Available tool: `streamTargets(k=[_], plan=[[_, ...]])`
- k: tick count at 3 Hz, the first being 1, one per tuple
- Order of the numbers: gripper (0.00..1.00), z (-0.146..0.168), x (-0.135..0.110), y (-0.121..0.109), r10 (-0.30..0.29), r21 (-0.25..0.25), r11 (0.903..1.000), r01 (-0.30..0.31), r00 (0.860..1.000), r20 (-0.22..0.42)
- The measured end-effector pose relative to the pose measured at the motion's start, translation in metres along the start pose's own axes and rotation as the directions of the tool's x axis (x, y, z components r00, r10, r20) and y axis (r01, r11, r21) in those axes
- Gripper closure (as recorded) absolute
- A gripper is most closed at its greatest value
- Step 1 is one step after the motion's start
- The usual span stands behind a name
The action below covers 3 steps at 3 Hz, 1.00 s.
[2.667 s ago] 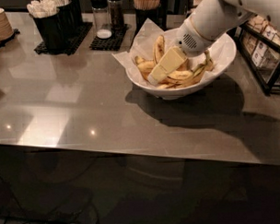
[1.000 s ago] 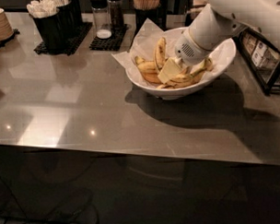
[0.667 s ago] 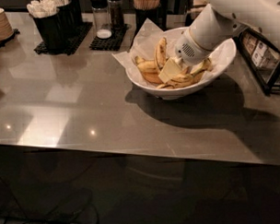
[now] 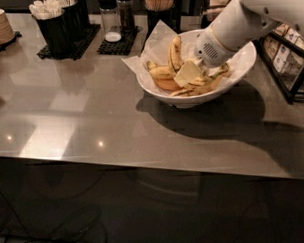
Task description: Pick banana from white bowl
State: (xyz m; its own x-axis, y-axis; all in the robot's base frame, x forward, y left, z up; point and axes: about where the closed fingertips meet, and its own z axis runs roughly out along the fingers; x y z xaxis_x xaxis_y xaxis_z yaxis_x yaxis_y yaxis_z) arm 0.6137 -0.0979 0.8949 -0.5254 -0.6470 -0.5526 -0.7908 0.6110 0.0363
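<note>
The tool (image 4: 187, 73) sits low inside the white bowl (image 4: 192, 100), its tip down among the fruit. Whether it is apart or clamped on anything I cannot tell, since it reads as one pale block against the yellow skins.

The banana (image 4: 175, 51) you want is the long, curved, dark-streaked one. It stands nearly on end just up and to the left of the tool's tip, leaning on the crinkled paper (image 4: 157, 35) at the bowl's back wall. Whether the tool has closed on its lower end I cannot tell.

To do this step well, be sure the tool is shut on the banana before you lift. If the hold is near an end rather than across its middle, the curve may swing it round. Then lift straight up until it clears the rim. Go gently — the skin looks soft and ripe, and a hard squeeze could bruise or split it.

Watch the shorter bananas (image 4: 163, 71) beside the tip. One may ride up with the lift, or drag the paper along.

Much is hidden from you. The arm (image 4: 231, 28) covers the right half of the bowl, so what lies directly under and behind the tool is out of sight — including the lower end of the banana. The arm's upper part is cut off at the frame's top right. Shadow on the surface (image 4: 92, 120) below the bowl gives no help with height.
</note>
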Motion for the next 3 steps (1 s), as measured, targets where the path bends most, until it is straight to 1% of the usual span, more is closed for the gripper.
streamTargets(k=[1,2,3], plan=[[1.0,-0.038,0.002,0.02,-0.11,0.02,0.9937,0.11,0.994,-0.005],[1.0,-0.067,0.014,0.04,-0.196,0.027,0.9798,0.198,0.978,-0.064],[1.0,-0.098,0.031,0.057,-0.24,0.04,0.9689,0.244,0.966,-0.097]])
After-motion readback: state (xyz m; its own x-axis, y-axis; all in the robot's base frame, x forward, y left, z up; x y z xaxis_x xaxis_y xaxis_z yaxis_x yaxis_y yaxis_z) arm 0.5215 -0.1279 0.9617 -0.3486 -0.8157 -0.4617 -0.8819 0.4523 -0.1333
